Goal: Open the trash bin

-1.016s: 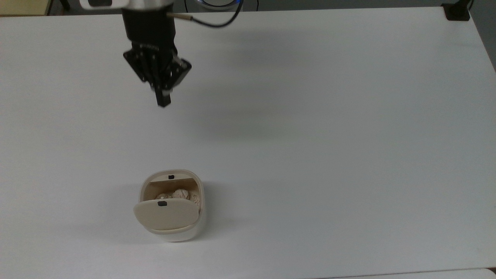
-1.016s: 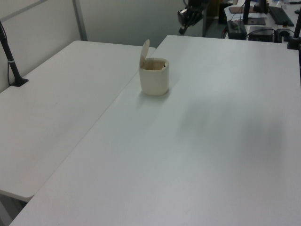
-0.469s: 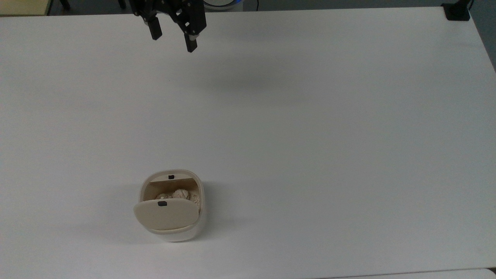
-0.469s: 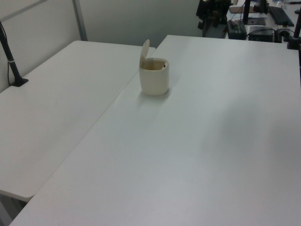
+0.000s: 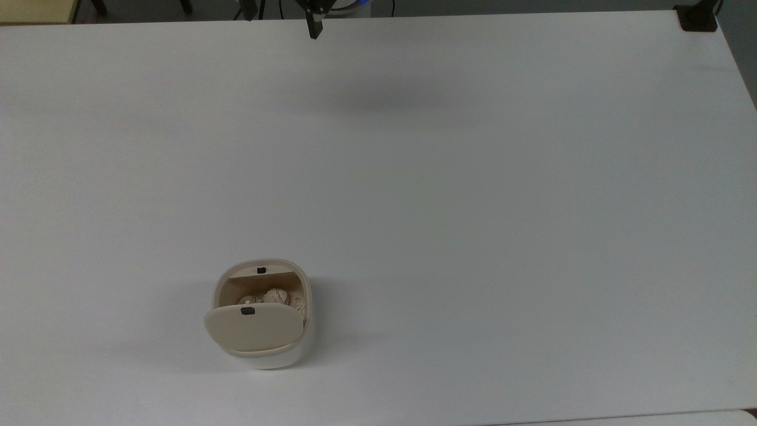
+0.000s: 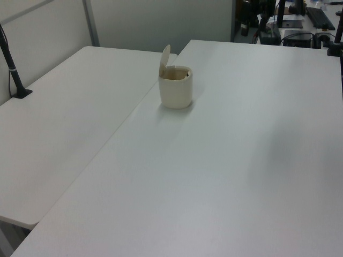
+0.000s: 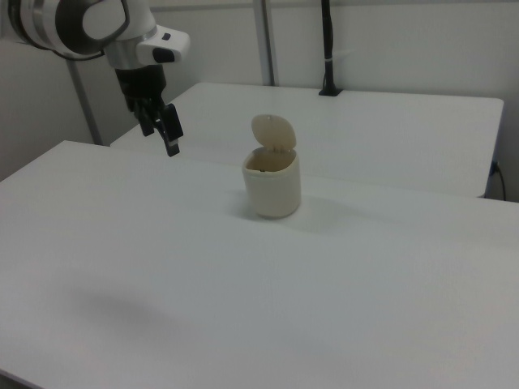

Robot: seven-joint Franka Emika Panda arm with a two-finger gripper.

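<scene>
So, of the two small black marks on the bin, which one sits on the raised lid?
The mark nearer the top view's bottom, on the upright lid; the other sits on the trash bin's far rim.

The arm (image 7: 77, 24) is glossy white with rounded joint housings — one capped by a grey disc, another bearing a small dark oval inset. Below hangs the black claw (image 7: 165, 132), its linkage seemingly angular, ending in two slim dark fingers (image 7: 173, 146).

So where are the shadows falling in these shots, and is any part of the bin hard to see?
Top view: a soft grey smear on the table below the gripper; the trash bin darkens the table around its base. Right view: a faint patch near the front; the raised lid shades the bin's mouth.
</scene>
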